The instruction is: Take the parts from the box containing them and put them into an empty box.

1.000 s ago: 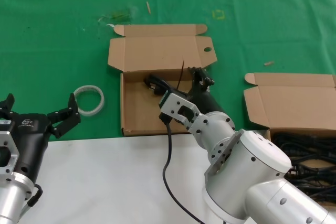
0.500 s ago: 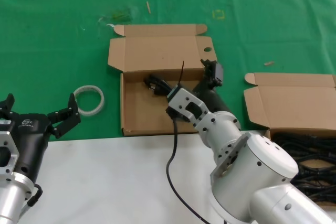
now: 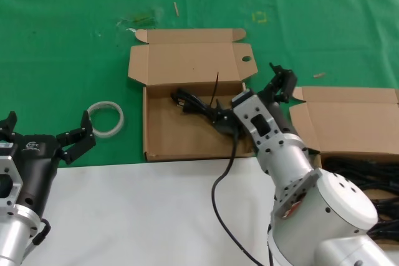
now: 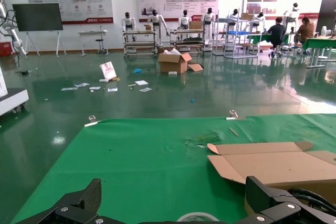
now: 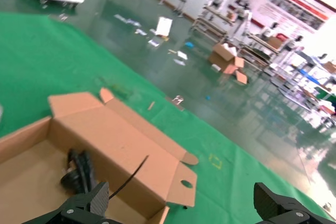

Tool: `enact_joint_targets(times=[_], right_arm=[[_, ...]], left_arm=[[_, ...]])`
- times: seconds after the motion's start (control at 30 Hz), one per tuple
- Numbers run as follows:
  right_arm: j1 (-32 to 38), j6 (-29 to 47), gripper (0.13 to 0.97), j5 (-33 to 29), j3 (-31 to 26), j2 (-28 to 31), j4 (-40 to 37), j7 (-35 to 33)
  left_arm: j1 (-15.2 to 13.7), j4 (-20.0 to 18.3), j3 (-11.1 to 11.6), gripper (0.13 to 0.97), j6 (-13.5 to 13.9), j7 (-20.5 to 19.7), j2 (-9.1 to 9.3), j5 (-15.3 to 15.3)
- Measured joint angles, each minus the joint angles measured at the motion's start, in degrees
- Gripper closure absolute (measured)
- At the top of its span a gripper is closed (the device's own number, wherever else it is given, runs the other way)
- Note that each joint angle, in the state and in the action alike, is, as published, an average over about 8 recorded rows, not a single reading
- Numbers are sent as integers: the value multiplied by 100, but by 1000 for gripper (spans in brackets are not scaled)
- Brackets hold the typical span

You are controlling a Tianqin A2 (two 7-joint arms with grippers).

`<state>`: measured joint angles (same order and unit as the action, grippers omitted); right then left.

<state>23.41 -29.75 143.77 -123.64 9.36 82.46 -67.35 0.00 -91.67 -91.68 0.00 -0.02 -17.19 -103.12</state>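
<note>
One cable bundle (image 3: 199, 106) is lying inside the empty box (image 3: 168, 135) against its back wall, a thin end sticking up past the lid, which shows the round hole (image 3: 247, 59). The rest of the parts (image 3: 361, 182) are sitting in the box containing them (image 3: 340, 123) at the counter's right side, partly hidden by the right arm and cut off by the frame edge.

The right wrist view is showing the bundle (image 5: 79, 171) from close by, in the box, with the right gripper's two fingers (image 5: 84, 205) spread wide and holding nothing. In the head view the right gripper (image 3: 280, 85) is hovering between the two boxes; a second ago it was down over the bundle inside the empty box, and it has since risen and swung rightward.

The left gripper (image 3: 43, 135) is waiting with fingers spread near the white ring (image 3: 106, 118); the left wrist view is catching only the ring's top edge (image 4: 198, 216).
</note>
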Motion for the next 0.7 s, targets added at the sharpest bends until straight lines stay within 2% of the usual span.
enact_joint_targets(times=[0.7], right_arm=[[-881, 1121, 129, -1529, 1203, 0, 346, 2536]], left_arm=[[0, 0, 0, 132, 0, 4, 0, -1]])
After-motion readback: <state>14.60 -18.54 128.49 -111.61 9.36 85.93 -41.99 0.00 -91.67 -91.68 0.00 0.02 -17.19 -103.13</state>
